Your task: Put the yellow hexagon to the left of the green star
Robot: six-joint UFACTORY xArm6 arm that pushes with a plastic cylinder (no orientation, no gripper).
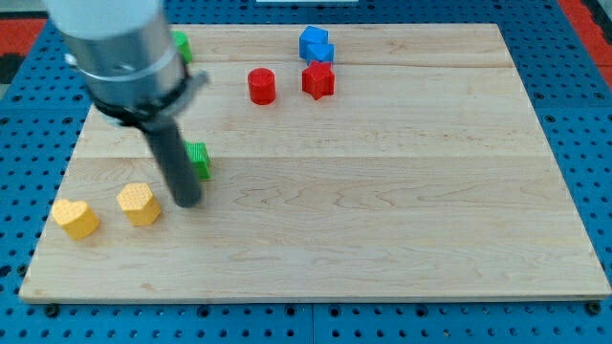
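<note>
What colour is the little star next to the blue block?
Red. The star shows clearly in the camera view, just below the blue block.

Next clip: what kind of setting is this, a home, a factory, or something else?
Most likely a lab bench for robot pushing trials: a pale wooden board lies on a blue perforated base, small coloured blocks such as the yellow hexagon block are scattered about, and my tip is moving just right of it.
</note>
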